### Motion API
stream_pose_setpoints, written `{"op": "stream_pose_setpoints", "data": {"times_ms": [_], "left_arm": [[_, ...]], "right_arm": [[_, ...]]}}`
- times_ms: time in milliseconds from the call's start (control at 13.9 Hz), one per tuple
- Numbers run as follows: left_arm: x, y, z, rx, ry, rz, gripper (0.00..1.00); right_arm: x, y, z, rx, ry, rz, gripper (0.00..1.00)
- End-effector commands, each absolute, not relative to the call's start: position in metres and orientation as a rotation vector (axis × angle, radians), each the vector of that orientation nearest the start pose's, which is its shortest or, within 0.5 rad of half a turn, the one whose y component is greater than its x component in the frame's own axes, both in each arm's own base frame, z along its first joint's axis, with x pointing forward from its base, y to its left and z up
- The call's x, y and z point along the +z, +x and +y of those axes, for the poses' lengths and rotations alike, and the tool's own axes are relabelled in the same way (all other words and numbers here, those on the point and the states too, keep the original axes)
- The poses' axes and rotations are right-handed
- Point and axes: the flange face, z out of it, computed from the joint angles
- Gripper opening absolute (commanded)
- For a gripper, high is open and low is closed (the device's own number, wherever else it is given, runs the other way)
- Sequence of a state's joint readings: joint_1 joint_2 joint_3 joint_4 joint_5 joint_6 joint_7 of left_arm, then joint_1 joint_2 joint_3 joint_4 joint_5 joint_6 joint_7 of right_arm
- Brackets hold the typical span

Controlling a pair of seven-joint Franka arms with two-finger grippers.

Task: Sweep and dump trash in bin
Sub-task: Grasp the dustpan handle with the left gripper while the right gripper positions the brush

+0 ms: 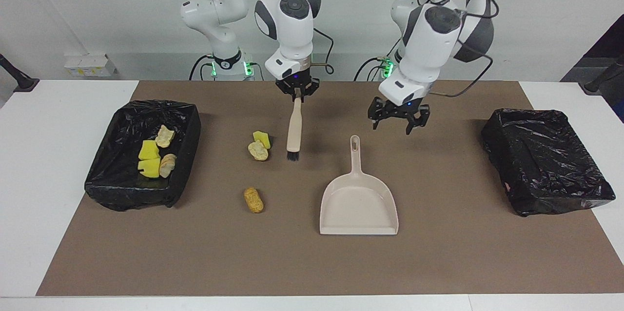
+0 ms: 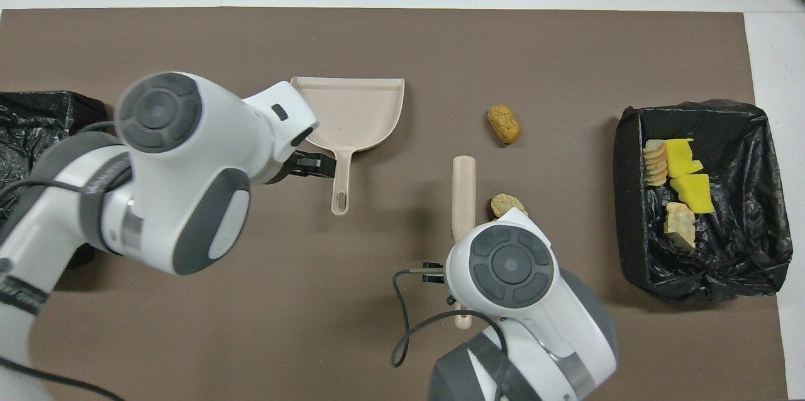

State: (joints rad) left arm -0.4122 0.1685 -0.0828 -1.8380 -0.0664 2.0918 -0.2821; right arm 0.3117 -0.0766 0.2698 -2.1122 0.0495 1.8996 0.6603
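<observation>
In the facing view, a beige-handled brush with dark bristles (image 1: 294, 128) is pinched at the top of its handle by the right tool (image 1: 297, 95), whose fingertips are pressed together on it. The brush is hung bristles-down just beside a bright yellow sponge chunk (image 1: 262, 138) and a pale crusty bread-like lump (image 1: 258, 150), which touch each other on the brown mat (image 1: 438, 262) that covers the white counter (image 1: 48, 155). That position is judged to set up a sweeping stroke. A tan oval bread lump (image 1: 253, 200) is left loose, farther from the robots. A beige plastic dustpan (image 1: 358, 204) is laid flat with its handle turned toward the robots, presumably so that it can be taken hold of; the left tool (image 1: 399, 121) is held over the mat just beside that handle, its fingers spread and nothing in them. Four scraps (image 1: 155, 156) are seen lying inside the black-lined bin (image 1: 141, 155) at the right arm's end of the counter. A second black-lined bin (image 1: 546, 160), at the left arm's end, is seen with no scraps.

In the overhead view, the brush (image 2: 464, 190) is shown projecting from under the right arm's wrist, beside the pale lump (image 2: 505, 203); the yellow chunk is hidden by that arm. The left tool (image 2: 314, 165) is placed next to the dustpan (image 2: 361, 109) handle. The oval lump (image 2: 504, 124) and the filled bin (image 2: 748, 275) are shown apart from both arms.
</observation>
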Motion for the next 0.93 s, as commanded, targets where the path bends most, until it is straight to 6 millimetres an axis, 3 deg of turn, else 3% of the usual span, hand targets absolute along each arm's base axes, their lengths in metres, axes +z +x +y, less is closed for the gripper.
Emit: {"op": "stream_pose_setpoints", "data": {"times_ms": [0, 215, 430, 717, 789, 860], "left_arm": [[0.404, 0.537, -0.320, -0.080, -3.240, 0.257, 1.00], [0.391, 0.527, -0.317, -0.066, -3.232, 0.276, 1.00], [0.377, 0.517, -0.330, -0.078, -3.232, 0.311, 1.00], [0.368, 0.515, -0.330, -0.076, -3.230, 0.314, 1.00], [0.368, 0.515, -0.330, -0.076, -3.231, 0.312, 0.94], [0.368, 0.516, -0.329, -0.078, -3.231, 0.309, 0.78]], "right_arm": [[0.433, 0.428, 0.245, 0.289, -3.238, 0.162, 0.00], [0.429, 0.435, 0.213, 0.367, -3.297, 0.223, 0.00], [0.429, 0.429, 0.205, 0.447, -3.363, 0.234, 0.00], [0.432, 0.421, 0.201, 0.496, -3.389, 0.230, 0.00], [0.432, 0.420, 0.202, 0.496, -3.390, 0.228, 0.00], [0.432, 0.420, 0.202, 0.498, -3.390, 0.225, 0.00]]}}
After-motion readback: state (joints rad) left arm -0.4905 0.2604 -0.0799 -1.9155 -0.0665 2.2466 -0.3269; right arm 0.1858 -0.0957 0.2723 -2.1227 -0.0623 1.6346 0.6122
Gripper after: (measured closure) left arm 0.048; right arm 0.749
